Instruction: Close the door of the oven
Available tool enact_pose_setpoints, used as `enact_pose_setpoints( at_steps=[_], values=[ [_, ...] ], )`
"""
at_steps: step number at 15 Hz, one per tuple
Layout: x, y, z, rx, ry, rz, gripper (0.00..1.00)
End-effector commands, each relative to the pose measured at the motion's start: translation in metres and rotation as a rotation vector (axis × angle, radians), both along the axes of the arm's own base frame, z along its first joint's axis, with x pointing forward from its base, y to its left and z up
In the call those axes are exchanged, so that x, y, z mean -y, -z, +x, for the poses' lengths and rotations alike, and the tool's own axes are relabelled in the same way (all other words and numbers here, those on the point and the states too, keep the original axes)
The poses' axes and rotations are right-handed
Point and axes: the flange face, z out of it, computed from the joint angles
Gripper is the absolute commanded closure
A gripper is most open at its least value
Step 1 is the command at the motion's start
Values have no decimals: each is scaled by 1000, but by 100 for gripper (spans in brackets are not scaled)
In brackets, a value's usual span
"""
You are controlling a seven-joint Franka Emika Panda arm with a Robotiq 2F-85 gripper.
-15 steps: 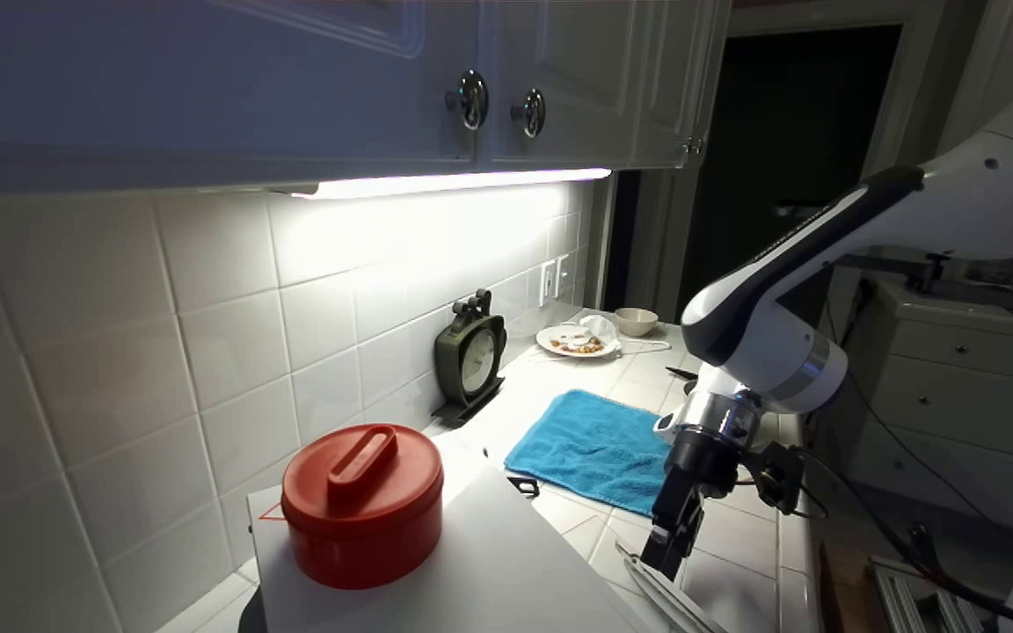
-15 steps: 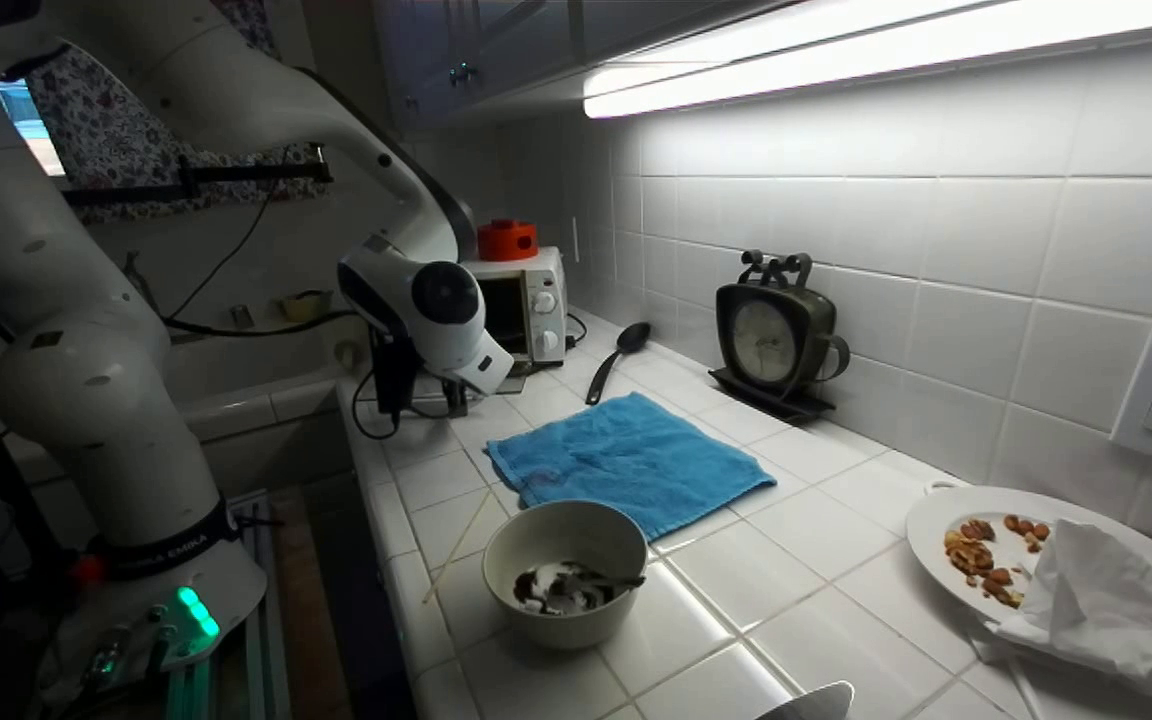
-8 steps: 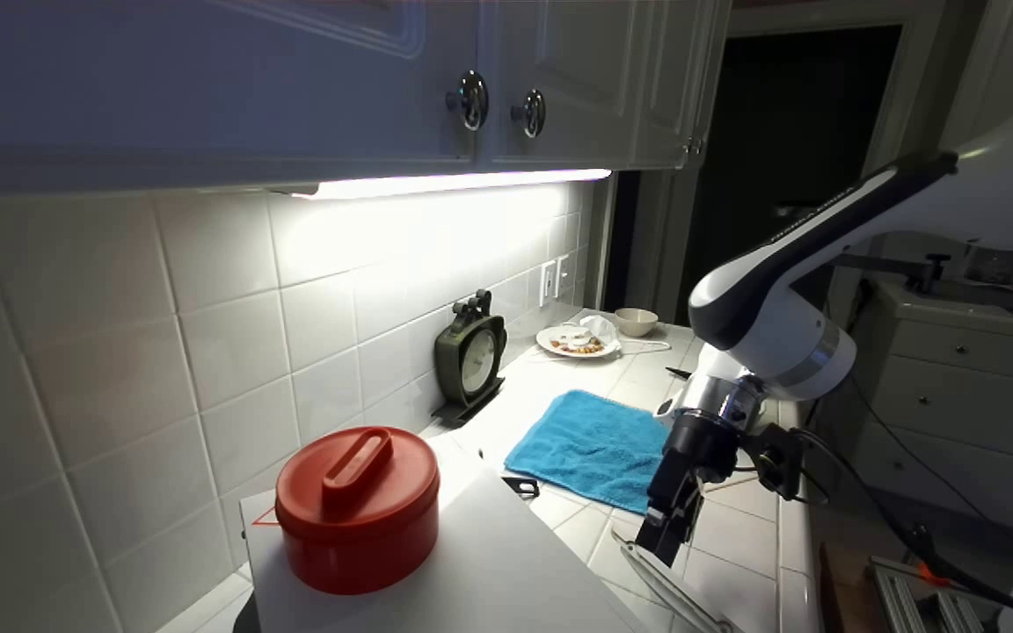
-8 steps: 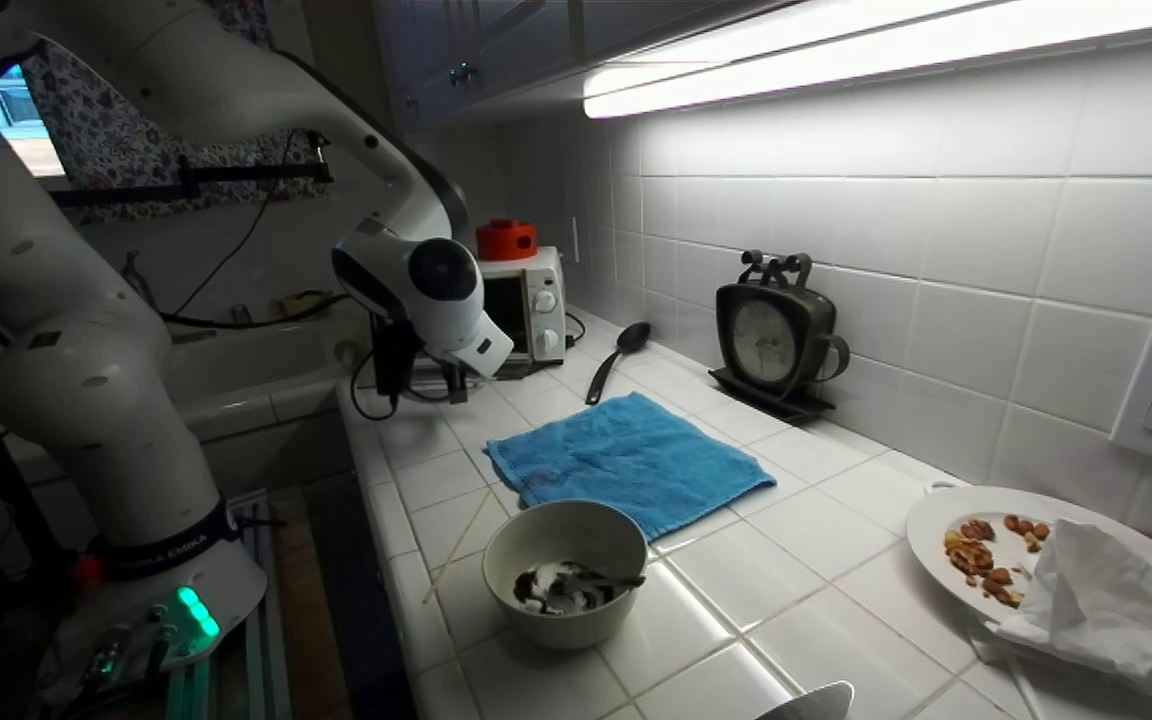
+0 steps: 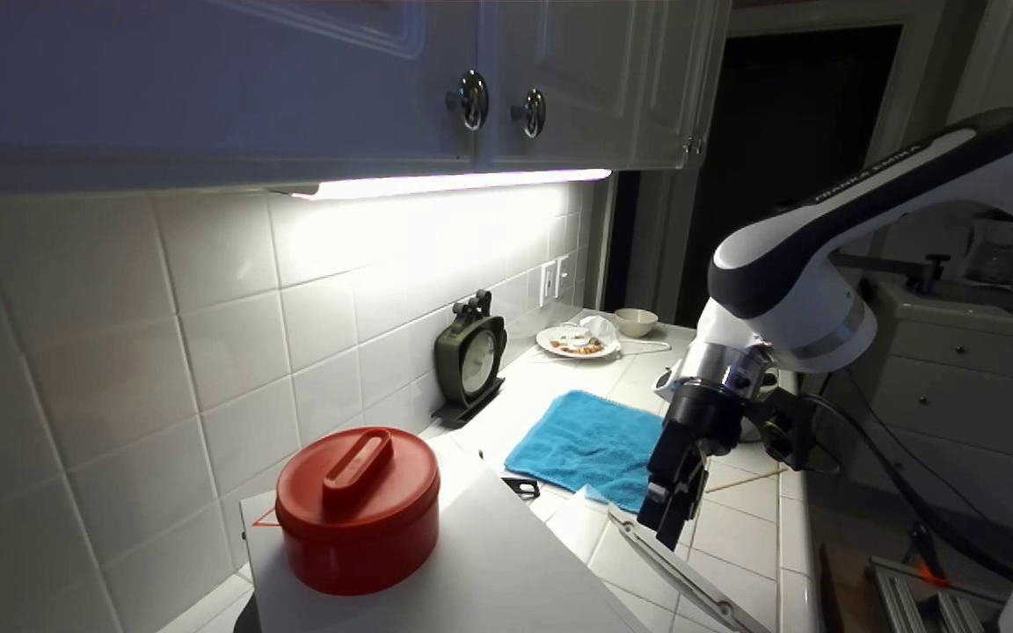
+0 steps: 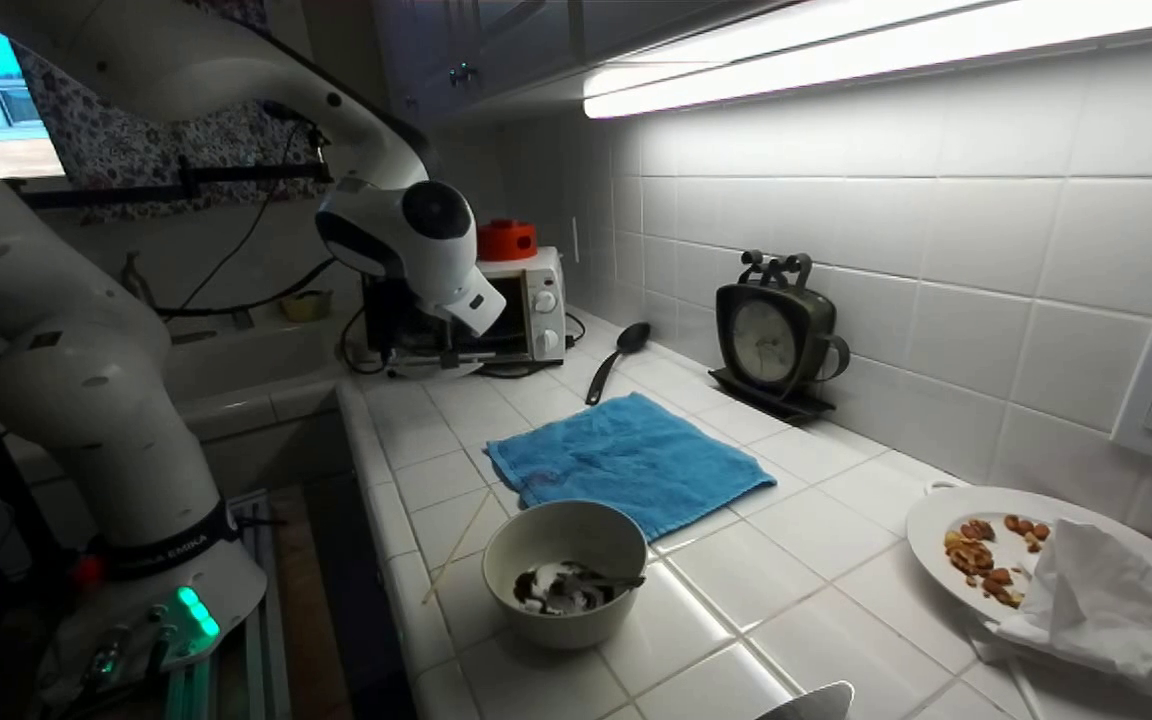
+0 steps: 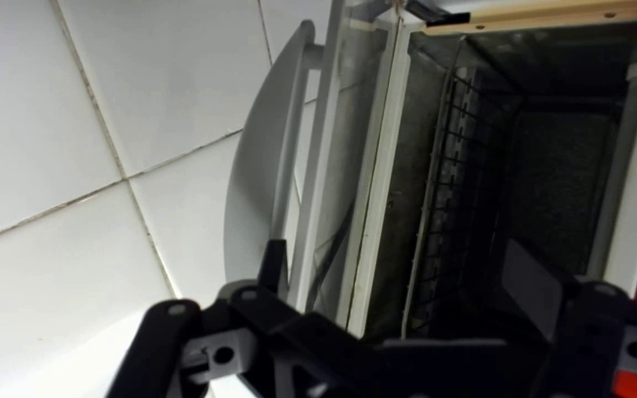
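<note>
While the oven door (image 7: 343,149) hangs open, the fingers (image 7: 535,284) are spread wide apart with nothing clamped: in the wrist view one tip overlaps the door's outer side by the handle (image 7: 257,166), the other lies over the cavity (image 7: 562,166). Contact with the door cannot be confirmed; in an exterior view the tips sit right at its edge.

Location: front of the oven (image 6: 548,322), joined along the cavity's lower lip, swung out above the tabletop (image 7: 202,72). Opening angle not readable with confidence.

Handling (judged): light, stiff panel; should pivot on its lower edge, perhaps against some spring or friction. The pane (image 7: 354,105) is probably slick and the fragile part; avoid knocking it. A full grasp seems unnecessary. Best contact: handle or outer frame near mid-width, pushing up, then inward along the arc; a corner push might twist the frame. The cavity-side finger must clear before final closure, or it could be trapped. Too hard a shove might slide the oven and upset the red container (image 5: 357,519) on top.

Appearance: narrow pale frame, glassy pane with grout lines showing through or reflected; handle flat, grey, bowed, standing off the frame.
</note>
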Motion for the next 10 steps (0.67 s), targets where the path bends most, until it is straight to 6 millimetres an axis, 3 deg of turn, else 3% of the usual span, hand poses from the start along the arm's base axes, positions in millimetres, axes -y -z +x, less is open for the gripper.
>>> enact_pose_setpoints(
  at_steps=[1,5,7,10],
  values=[
    [-13,-29,-7,-7,-15,-1,0],
    [-24,-48,-21,-16,-32,-20,0],
    [-29,-61,-19,-27,-46,-35,0],
    [-34,-66,-28,-58,-64,-50,0]
  ],
)
